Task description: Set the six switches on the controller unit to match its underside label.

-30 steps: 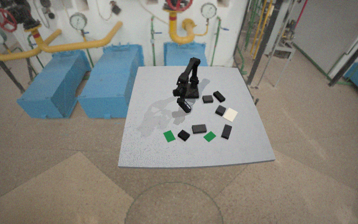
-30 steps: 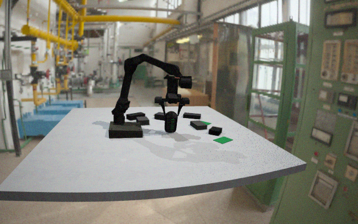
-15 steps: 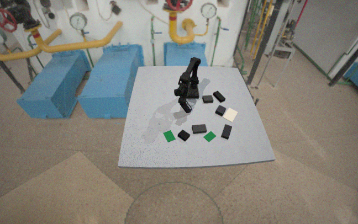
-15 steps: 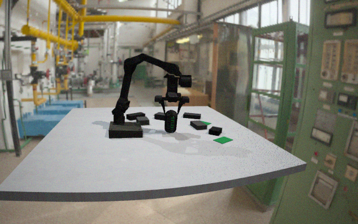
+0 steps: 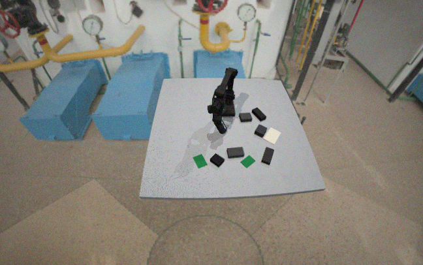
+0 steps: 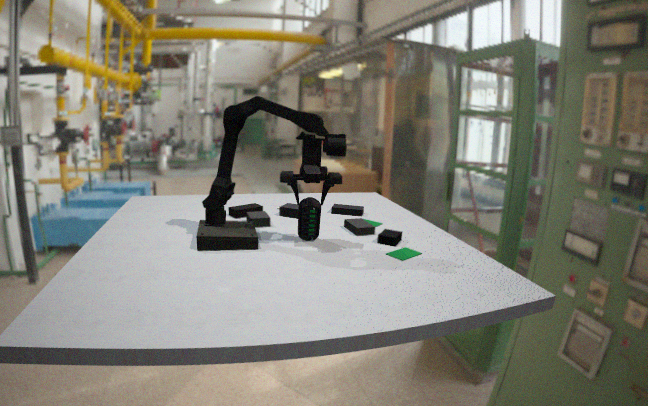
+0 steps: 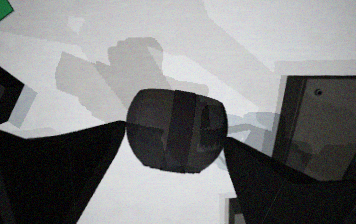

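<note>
The dark grey controller unit (image 5: 222, 127) (image 6: 308, 226) (image 7: 150, 112) is held in the air above the bench (image 5: 176, 98) (image 6: 150, 300). It stands roughly on end, with its switch face toward the exterior camera, where small green marks show in a column; the individual switch settings are too small to read. My gripper (image 6: 310, 201) (image 7: 176, 135) is shut on the unit, one finger at each side. The wrist view shows a plain dark curved face of the unit with a darker band. The label with the squares is not visible in any view.
Dark blocks (image 5: 235, 152) (image 5: 217, 160) (image 5: 267, 155) and green plates (image 5: 200, 160) (image 5: 248, 161) lie toward the bench front. More dark blocks (image 5: 245, 117) (image 5: 258, 113) (image 5: 260, 130) and a cream plate (image 5: 273, 136) lie to the right. The arm's base (image 6: 227, 237) (image 7: 325, 115) is close by.
</note>
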Motion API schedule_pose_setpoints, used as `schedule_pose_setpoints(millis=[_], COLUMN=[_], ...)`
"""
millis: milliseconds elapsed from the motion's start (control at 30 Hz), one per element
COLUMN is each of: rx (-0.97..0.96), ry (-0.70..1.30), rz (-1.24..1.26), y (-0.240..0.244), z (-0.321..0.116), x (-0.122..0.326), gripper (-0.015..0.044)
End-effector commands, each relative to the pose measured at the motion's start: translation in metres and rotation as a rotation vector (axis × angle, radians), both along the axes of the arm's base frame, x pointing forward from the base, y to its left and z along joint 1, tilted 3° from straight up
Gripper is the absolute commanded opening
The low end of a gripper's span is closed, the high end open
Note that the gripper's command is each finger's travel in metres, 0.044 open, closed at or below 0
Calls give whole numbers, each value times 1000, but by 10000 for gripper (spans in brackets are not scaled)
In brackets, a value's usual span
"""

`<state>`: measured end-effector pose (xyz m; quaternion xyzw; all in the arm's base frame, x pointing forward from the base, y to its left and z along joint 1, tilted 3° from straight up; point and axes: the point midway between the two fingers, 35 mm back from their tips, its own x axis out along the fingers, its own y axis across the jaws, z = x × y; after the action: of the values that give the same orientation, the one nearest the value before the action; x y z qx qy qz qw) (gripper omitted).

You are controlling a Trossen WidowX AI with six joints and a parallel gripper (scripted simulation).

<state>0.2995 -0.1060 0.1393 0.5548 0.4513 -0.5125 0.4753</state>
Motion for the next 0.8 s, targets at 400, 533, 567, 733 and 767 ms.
schedule_pose_setpoints(millis=[400,533,567,733,767], rx=[8,9,9,9,9], ry=[-1,-1,-1,-1,-1], rz=[3,3,3,3,3], y=[16,19,20,23,24], z=[3,4,4,4,4], x=[2,3,3,3,3], gripper=[336,336,336,337,337])
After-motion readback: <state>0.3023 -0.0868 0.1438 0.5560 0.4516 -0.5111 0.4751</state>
